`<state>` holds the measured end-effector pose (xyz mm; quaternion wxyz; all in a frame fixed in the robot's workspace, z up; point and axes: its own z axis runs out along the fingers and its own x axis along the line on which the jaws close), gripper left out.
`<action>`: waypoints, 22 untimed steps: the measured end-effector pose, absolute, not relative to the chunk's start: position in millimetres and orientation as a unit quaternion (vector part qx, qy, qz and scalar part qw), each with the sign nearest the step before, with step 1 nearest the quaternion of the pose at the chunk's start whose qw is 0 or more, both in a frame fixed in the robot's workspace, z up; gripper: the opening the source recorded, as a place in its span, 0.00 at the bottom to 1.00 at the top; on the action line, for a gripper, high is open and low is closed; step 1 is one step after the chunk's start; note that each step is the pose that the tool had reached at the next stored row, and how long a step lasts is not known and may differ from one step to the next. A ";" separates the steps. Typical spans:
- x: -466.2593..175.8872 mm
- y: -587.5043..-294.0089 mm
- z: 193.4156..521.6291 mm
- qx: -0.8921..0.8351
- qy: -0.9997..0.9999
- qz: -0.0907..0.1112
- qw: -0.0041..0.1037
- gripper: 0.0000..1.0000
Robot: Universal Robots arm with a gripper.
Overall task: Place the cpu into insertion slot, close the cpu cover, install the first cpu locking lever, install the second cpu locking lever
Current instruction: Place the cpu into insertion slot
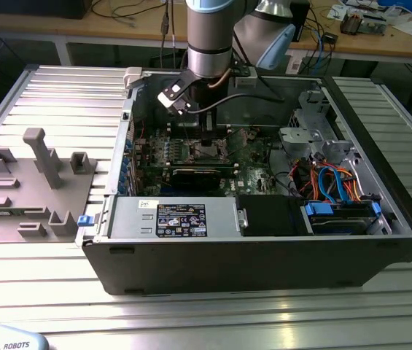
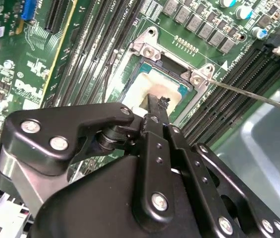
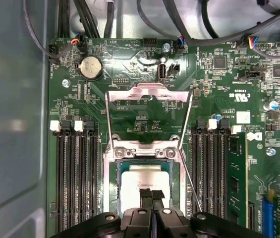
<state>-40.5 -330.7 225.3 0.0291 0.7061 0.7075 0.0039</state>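
- In the exterior view the arm reaches down into the open computer case on the bench, with the claw low over the motherboard, at about 12 o'clock from the power-supply box.
- A grey fixture tray lies on the bench at 9 o'clock from the case.
- The cpu lies flat inside the insertion slot, its pale metal top facing up.
- In the first wrist view the claw has its fingers together with only a thin seam between them, and the tips are over the chip's top. I cannot tell whether they touch it.
- The cpu cover is swung open, clear of the socket and hinged at its edge.
- A thin locking lever sticks out unlatched beside the socket, over the memory slots.
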 end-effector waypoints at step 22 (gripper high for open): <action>-40.5 -330.8 264.6 0.706 0.707 0.004 0.029 0.11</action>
